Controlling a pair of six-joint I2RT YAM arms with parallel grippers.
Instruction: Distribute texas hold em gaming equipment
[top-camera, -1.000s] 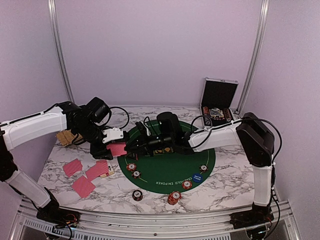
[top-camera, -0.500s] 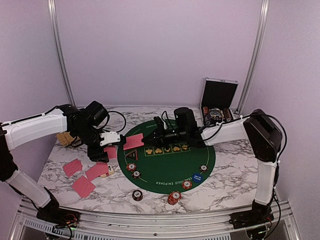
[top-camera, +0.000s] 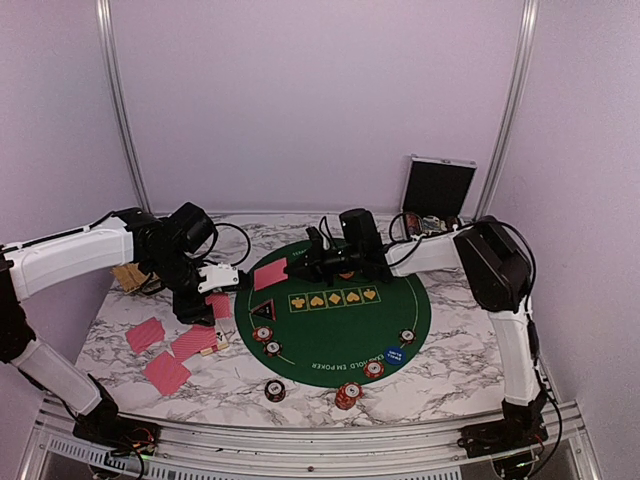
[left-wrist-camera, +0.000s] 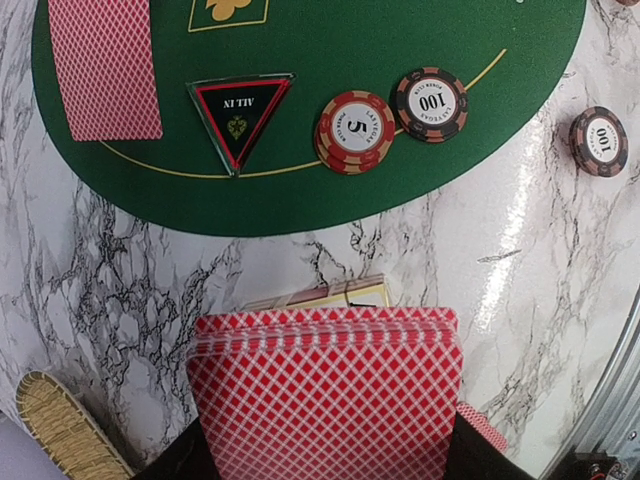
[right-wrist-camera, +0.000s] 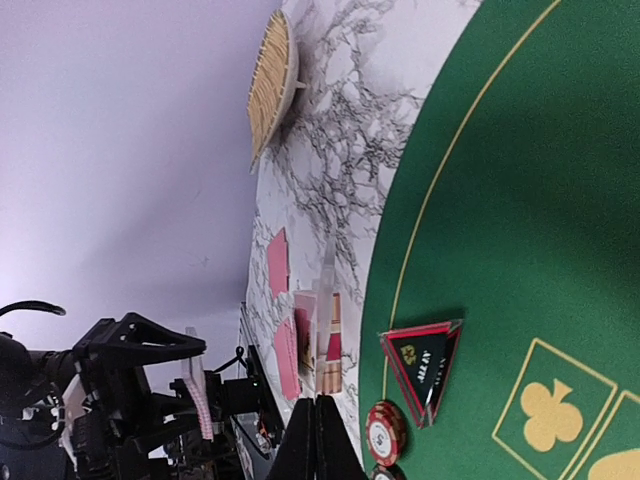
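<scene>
Grip first: your left gripper (left-wrist-camera: 330, 448) is clenched on a thick deck of red-lattice-backed playing cards (left-wrist-camera: 325, 370), held above the marble just off the mat's left edge, so most of the dealing is left to do. Your right gripper (right-wrist-camera: 316, 435) looks pinched shut on a single red-backed card (top-camera: 270, 274) over the far-left part of the round green felt mat (top-camera: 335, 325). Its wrist view shows the card only edge-on, so I cannot tell whether it already touches the felt. Near it on the mat lie the black triangular all-in marker (left-wrist-camera: 240, 112) and red-and-white striped poker chips (left-wrist-camera: 355, 130), with more chips spaced along the near rim and two on the marble in front. A blue square marker is set out too. Three lots of red-backed cards (top-camera: 165, 372) lie on the white marble table (top-camera: 450, 370) at the left. I judge the chips largely placed and the deal barely begun: nothing is dealt to the right or far side, and the open silver case (top-camera: 437, 190) seems to hold more chips.
</scene>
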